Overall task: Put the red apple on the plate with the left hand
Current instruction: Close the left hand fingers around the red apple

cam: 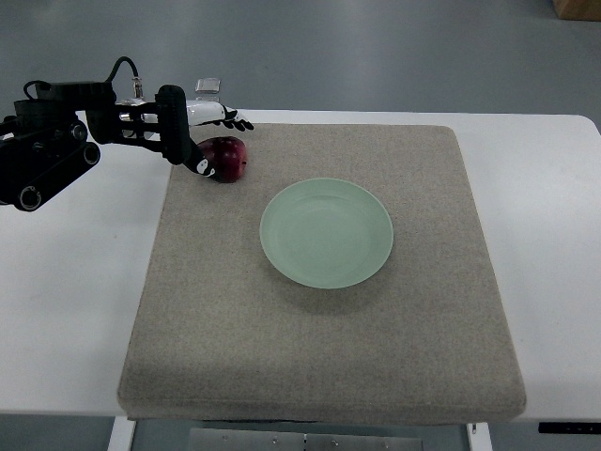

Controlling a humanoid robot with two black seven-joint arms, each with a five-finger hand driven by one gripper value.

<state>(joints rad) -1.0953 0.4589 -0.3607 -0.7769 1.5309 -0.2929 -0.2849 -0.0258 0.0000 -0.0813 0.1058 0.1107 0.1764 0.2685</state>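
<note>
Top view: red apple [225,157] up-left of the plate [326,232], well apart, on the mat [319,329]. Left hand [192,141] right at the apple's left side, thumb touching, fingers reaching behind; actual grip impossible to tell.

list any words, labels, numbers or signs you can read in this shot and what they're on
No readable text shows in the top view.
left hand: a small white patch sits near the thumb, too small to tell whether it carries print.
red apple: no sticker or label visible.
plate: plain pale green, no marking.
grey mat and white table: both unmarked.
</note>
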